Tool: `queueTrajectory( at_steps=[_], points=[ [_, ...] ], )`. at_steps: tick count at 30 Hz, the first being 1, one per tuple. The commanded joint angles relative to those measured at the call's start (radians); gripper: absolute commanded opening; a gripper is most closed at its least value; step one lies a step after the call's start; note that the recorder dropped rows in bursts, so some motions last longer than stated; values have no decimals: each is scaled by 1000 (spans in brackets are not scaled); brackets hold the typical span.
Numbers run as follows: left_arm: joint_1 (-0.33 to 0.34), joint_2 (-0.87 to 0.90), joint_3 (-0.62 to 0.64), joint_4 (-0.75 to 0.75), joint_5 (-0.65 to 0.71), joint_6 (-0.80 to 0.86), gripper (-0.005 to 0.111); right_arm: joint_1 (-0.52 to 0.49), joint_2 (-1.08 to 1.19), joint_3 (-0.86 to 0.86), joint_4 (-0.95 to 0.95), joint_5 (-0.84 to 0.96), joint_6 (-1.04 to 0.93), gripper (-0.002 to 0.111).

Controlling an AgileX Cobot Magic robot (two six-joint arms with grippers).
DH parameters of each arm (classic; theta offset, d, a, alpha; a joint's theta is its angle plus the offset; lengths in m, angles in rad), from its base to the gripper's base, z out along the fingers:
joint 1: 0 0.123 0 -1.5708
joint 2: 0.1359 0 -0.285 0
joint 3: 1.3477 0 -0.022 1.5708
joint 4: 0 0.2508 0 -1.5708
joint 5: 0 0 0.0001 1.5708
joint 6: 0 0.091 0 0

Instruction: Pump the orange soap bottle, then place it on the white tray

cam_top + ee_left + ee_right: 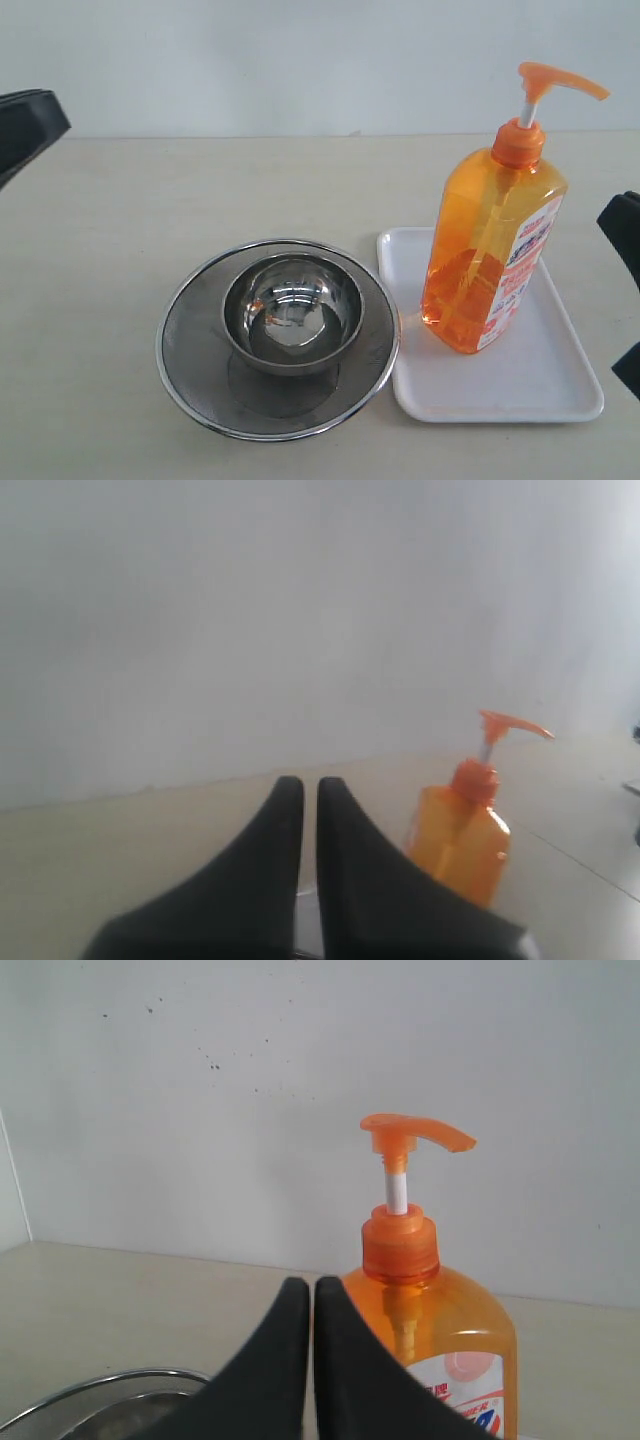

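Orange soap bottle (492,250) upright on white tray (545,385)

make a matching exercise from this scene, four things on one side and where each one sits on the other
Things:
1. orange soap bottle
2. steel bowl
3. mesh strainer
4. white tray

Places:
A. on the table, holding the bowl
B. standing upright on the tray
C. nested inside the strainer
D. on the table, under the bottle

Pairs: 1-B, 2-C, 3-A, 4-D

Bright even light, faint shadows, glare in steel bowl (292,310), hazy left wrist view.
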Motion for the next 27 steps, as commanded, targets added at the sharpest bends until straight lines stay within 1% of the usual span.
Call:
queueTrajectory(
  at_steps=[1,2,3,4,8,9,10,11,13,15,17,18,20,23,27],
  points=[
    [137,-145,90,-12,32,-45,5,0,-2,-5,3,-16,-2,0],
    [186,-217,144,-12,32,-76,5,0,-2,-5,3,-16,-2,0],
    [208,-247,172,-12,32,-83,5,0,-2,-5,3,-16,-2,0],
    [253,-321,225,-12,20,-110,5,0,-2,-5,3,-16,-2,0],
    [324,-455,318,-8,-29,-154,5,0,-2,-5,3,-16,-2,0],
    [353,-512,352,-1,-81,-165,5,0,-2,-5,3,-16,-2,0],
    [371,-549,352,22,-97,-173,5,0,-2,-5,3,-16,-2,0],
    [378,-570,352,71,-72,-211,5,0,-2,-5,3,-16,-2,0],
    [392,-611,352,140,-55,-221,5,0,-2,-5,3,-16,-2,0],
    [401,-660,352,180,23,-221,5,0,-2,-5,3,-16,-2,0],
    [403,-716,352,180,213,-221,5,0,-2,-5,3,-16,-2,0],
    [403,-730,352,180,334,-221,5,0,-2,-5,3,-16,-2,0],
    [412,-730,352,180,469,-221,5,0,-2,-5,3,-16,-2,0],
    [439,-730,352,184,587,-205,5,0,-2,-5,3,-17,1,0],
    [457,-730,352,184,686,-179,5,0,-2,-5,3,-17,1,0]
  ],
)
